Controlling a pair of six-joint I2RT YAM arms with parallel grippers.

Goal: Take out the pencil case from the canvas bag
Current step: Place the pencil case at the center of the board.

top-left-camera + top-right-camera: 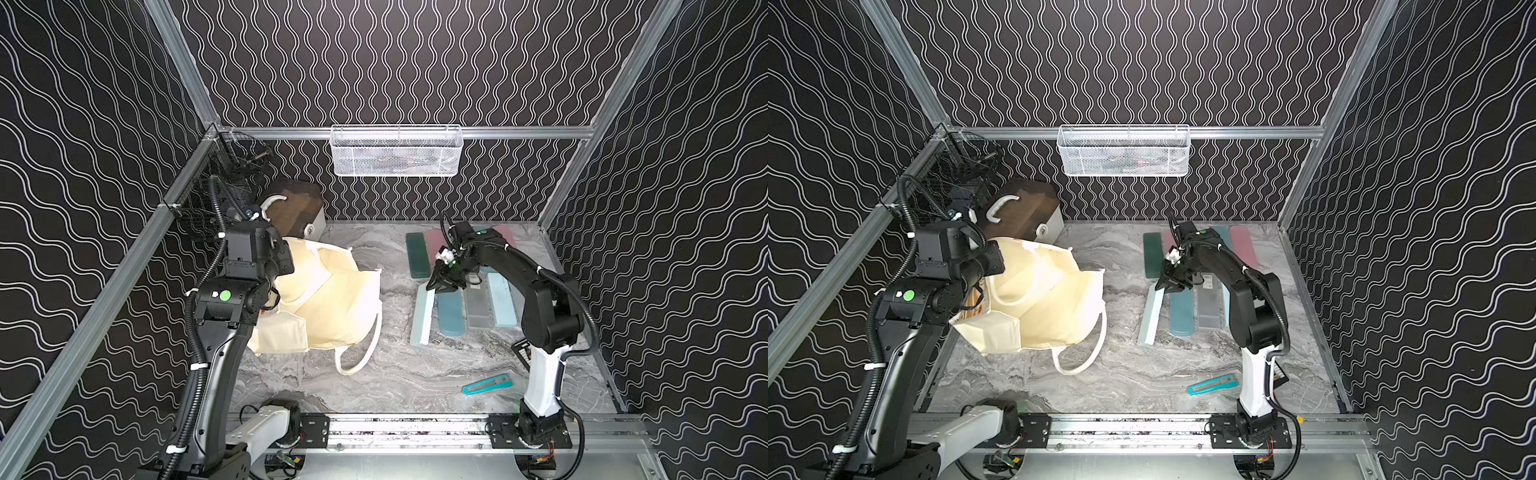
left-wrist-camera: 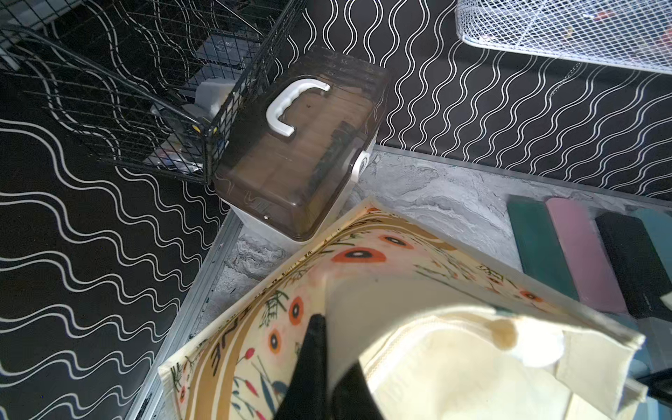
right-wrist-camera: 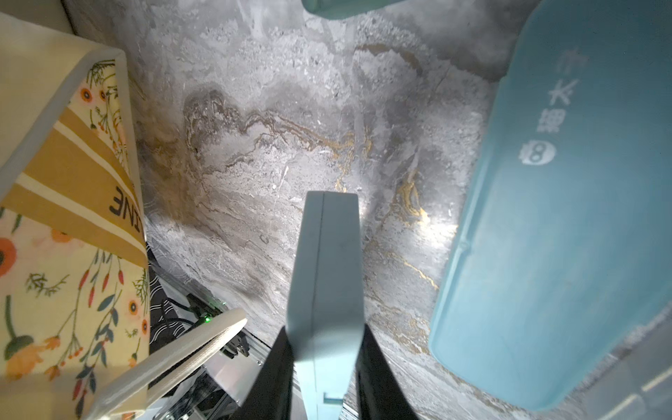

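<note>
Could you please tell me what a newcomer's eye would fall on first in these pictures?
First, the cream canvas bag slumped open on the left side of the table, its rim pinched by the left pincer. Next, the right pincer, right of the bag, clamped on one end of a pale blue pencil case. Beside it, more coloured pencil cases lie in rows.
</note>
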